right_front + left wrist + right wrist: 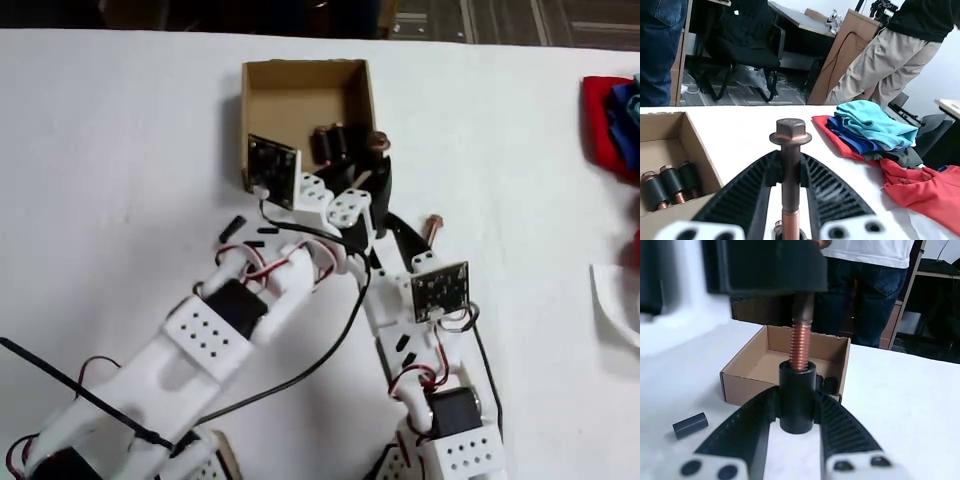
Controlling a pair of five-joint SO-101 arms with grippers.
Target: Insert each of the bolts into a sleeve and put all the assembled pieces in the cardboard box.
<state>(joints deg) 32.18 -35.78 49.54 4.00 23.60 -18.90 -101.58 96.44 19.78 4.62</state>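
My left gripper (788, 162) is shut on a copper bolt (790, 150), held upright with its hex head above the fingers. My right gripper (796, 412) is shut on a black sleeve (796, 395) standing upright directly below it. The bolt's threaded end (801, 347) sits in the sleeve's mouth. In the high view both grippers meet just beside the cardboard box (300, 95), with the bolt head (378, 141) at the box's near right corner. Assembled pieces (667, 186) lie in the box. A spare bolt (434, 228) and a loose sleeve (232, 228) lie on the table.
The loose sleeve (690, 425) lies on the white table near the box wall (747, 382). Folded red and blue cloths (612, 110) lie at the table's far right edge, with a white object (615, 300) below them. People stand in the room behind.
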